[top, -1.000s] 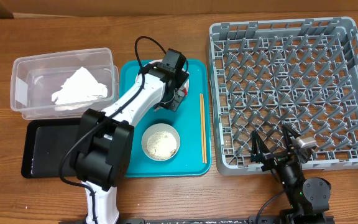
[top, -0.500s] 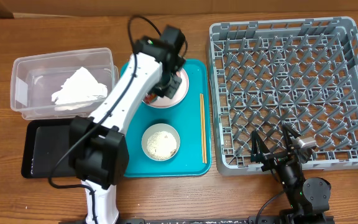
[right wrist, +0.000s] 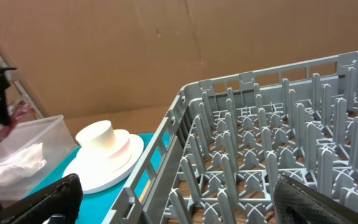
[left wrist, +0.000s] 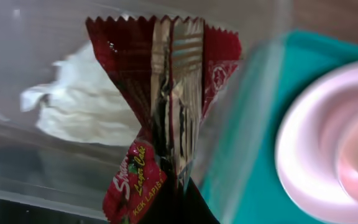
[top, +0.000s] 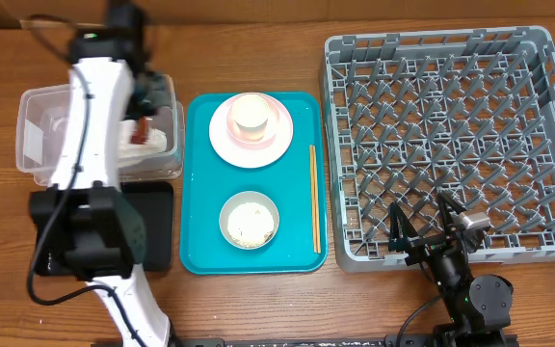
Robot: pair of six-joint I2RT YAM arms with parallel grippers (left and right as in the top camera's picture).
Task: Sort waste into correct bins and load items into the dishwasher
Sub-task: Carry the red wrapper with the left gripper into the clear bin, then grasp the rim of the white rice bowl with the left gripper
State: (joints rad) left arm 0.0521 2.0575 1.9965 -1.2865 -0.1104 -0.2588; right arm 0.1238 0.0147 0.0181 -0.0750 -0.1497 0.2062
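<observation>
Red foil filled the left wrist view: the red snack wrapper (left wrist: 166, 93) hung from the left fingers (left wrist: 169, 208), which were clamped on its upper end; it sat above the clear plastic tub (top: 37, 145) at ten o'clock on the table (top: 258, 308), close to the tub's three o'clock wall, over the crumpled paper napkin (left wrist: 79, 118) already inside. The right fingers (top: 422, 229) stood apart and empty at five o'clock, over the grey dish rack's near edge.

On the teal tray (top: 200, 241) the cream cup (top: 250, 114) rested on the pink plate (top: 222, 135); the bowl (top: 250, 220) with rice-like crumbs lay at six o'clock of it; the chopsticks (top: 314, 198) lay along the tray's three o'clock edge.

The likely trouble was the release: so near that wall, light foil could catch the rim and slide out towards the tray, or cling to a finger and be carried off; the drop probably wanted a spot nearer the tub's middle.
</observation>
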